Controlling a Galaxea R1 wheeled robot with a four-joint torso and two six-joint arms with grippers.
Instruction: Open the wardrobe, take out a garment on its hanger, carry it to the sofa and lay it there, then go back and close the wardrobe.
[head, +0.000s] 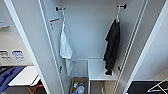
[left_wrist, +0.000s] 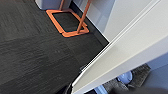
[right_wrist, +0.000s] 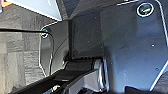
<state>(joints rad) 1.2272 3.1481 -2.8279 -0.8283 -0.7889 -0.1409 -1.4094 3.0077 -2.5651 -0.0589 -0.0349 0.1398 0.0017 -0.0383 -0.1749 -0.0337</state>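
Inside the open wardrobe (head: 90, 32), straight ahead of the robot, two garments are hanging against the white back wall. On the right, the black garment (head: 112, 47) is hanging on its thin white hanger (head: 117, 15) from a black rail bracket (head: 121, 6), its lower end drooping just above a white shelf (head: 100, 70). On the left, a white garment (head: 65, 48) is hanging from another bracket. Both doors are standing wide open, the left door (head: 32, 45) and the right door (head: 147, 42) framing the interior. Low down at the near side, a small bin (head: 78, 86) is holding mixed items. To the far left, an orange stand (left_wrist: 67, 22) is resting on dark carpet (left_wrist: 32, 55). Whether either gripper's jaws are apart or together cannot be told.
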